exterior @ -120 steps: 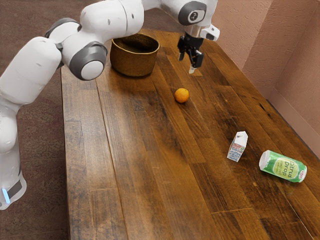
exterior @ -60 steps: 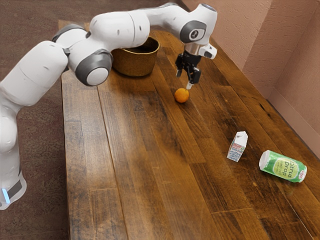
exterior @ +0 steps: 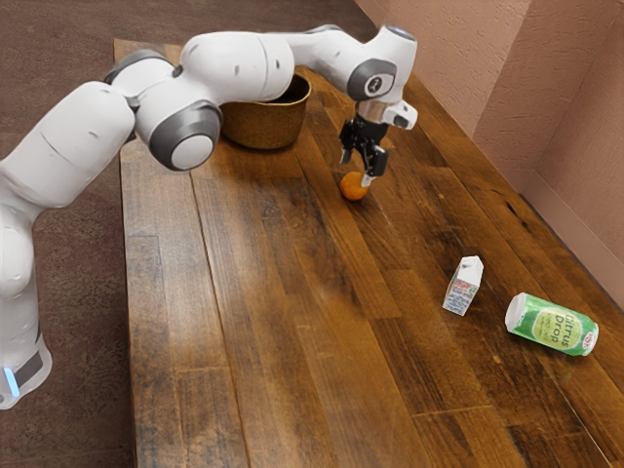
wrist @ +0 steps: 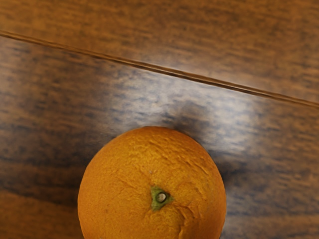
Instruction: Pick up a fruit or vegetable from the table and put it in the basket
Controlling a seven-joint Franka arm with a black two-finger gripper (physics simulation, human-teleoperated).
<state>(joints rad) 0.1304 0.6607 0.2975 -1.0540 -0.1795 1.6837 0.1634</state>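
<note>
My gripper (exterior: 356,174) is low over the orange (exterior: 353,187) in the exterior view, its fingers apart and open. One fingertip overlaps the orange's upper right side there; the other is above its upper left. In the wrist view the orange (wrist: 152,189) lies large and close under the hand, its green stem end facing up. The brown, bronze-like basket (exterior: 263,125) stands behind, toward the exterior view's upper left, partly behind the arm.
A small milk-type carton (exterior: 463,286) stands on the wooden table (exterior: 283,322), toward the exterior view's right. Beside it a green and white can (exterior: 553,325) lies on its side. A pinkish wall rises beyond the table's right edge.
My hand has come down from well above the table to the orange, in the exterior view. The orange, carton, can and basket have stayed where they were.
</note>
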